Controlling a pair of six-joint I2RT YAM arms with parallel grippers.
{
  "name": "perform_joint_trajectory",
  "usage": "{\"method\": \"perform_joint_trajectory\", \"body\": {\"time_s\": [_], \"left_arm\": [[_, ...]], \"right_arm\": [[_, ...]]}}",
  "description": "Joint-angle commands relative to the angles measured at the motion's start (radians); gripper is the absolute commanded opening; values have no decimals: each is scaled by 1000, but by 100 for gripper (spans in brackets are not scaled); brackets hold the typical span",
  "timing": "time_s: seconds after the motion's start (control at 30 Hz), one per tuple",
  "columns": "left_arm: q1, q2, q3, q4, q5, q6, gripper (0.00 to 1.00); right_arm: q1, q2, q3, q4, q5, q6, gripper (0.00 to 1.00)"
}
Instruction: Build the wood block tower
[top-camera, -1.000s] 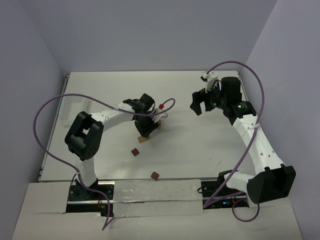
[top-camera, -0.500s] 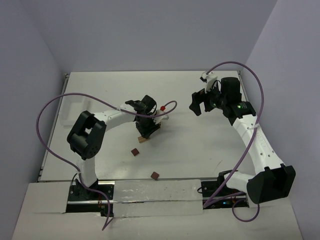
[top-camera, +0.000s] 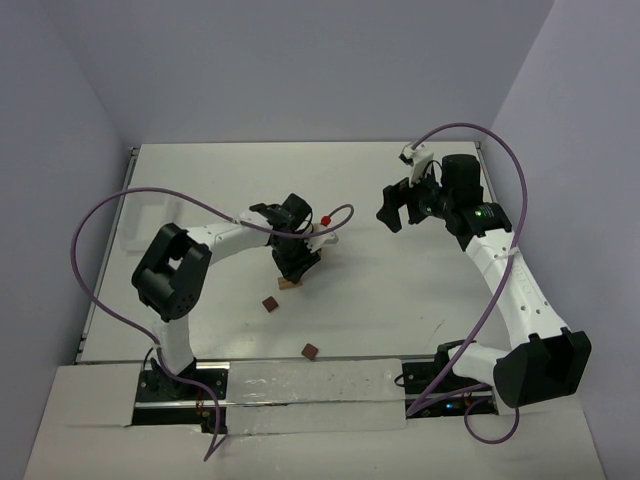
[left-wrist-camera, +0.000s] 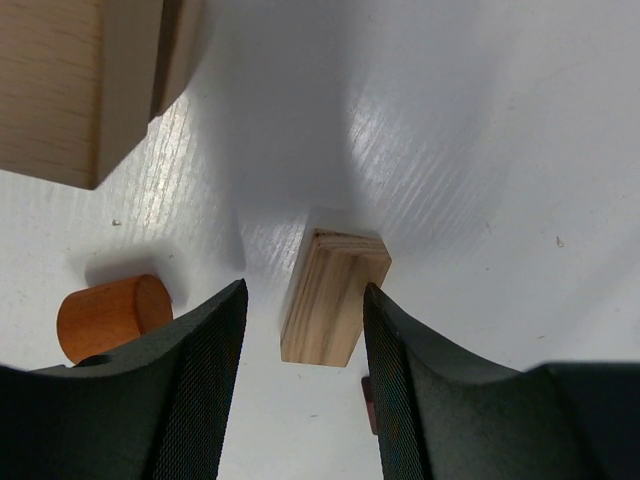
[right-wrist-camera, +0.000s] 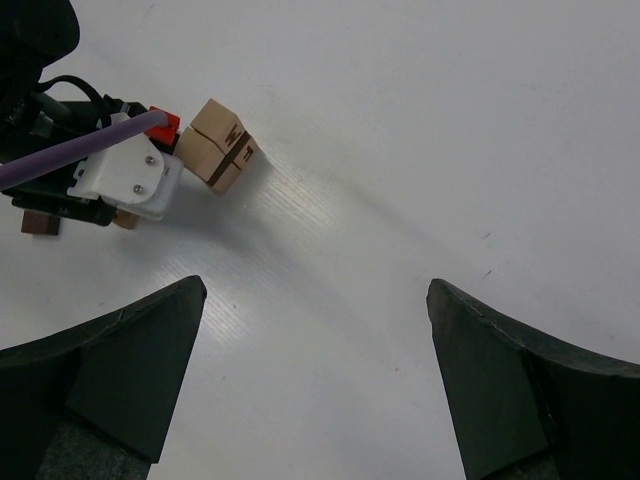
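My left gripper (top-camera: 296, 264) is low over the table, open, with its jaws on either side of a pale tan wooden bar (left-wrist-camera: 333, 300) that lies flat on the table. The bar's end shows in the top view (top-camera: 289, 282). An orange-brown round block (left-wrist-camera: 112, 315) lies just left of my left finger (left-wrist-camera: 190, 380). Stacked pale tan blocks (left-wrist-camera: 70, 90) stand close beyond it and also show in the right wrist view (right-wrist-camera: 218, 146). My right gripper (top-camera: 397, 205) is open, empty and raised at the right.
Two dark brown cubes lie nearer the arm bases, one (top-camera: 270, 303) just in front of the left gripper and one (top-camera: 310, 351) by the front rail. Purple cables loop over both arms. The table's side walls stand left and right.
My left gripper has shifted slightly down and toward the tan bar. The right arm has not moved.
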Motion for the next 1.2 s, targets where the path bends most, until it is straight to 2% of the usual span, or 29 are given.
{"method": "perform_joint_trajectory", "body": {"time_s": [0.0,0.23,0.6,1.17], "left_arm": [[-10,-48,-15,12,24,-7,57],[-9,-94,5,6,39,-7,60],[-9,-124,-3,-73,143,92,65],[-18,-42,-33,-53,67,162,71]], "right_arm": [[-4,3,37,14,-24,-8,100],[-4,8,42,6,-43,-8,100],[-4,15,42,-3,-64,-17,100],[-4,29,49,-17,-86,-23,100]]}}
